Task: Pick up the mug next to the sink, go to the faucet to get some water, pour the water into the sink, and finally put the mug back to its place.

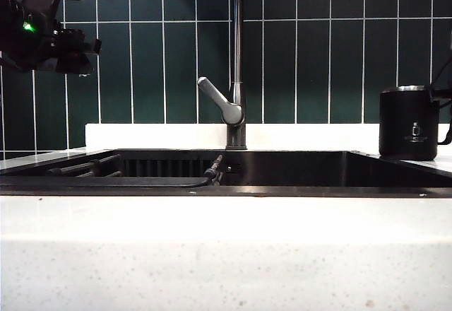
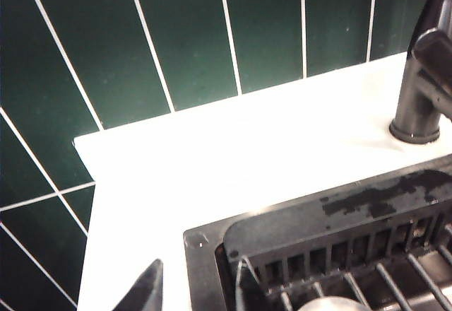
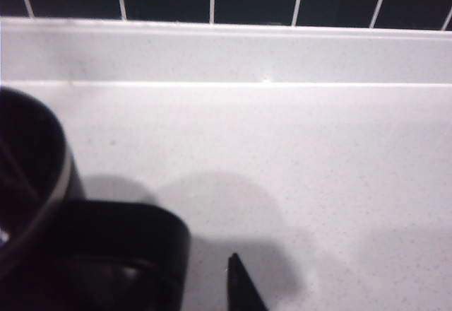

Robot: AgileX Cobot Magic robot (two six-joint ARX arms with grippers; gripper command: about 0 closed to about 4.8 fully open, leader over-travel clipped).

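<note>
The black mug (image 1: 408, 123) beside the sink (image 1: 282, 173) bears a small white logo, unreadable. Right gripper (image 3: 212, 283) sits at its handle, grip unclear; left gripper (image 2: 194, 290), raised, gapes empty.

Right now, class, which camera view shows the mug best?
The exterior view: the whole mug stands upright on the counter right of the sink, logo visible. The right wrist view shows only its rim and handle, close and blurred. The left wrist view shows none of it.
</note>
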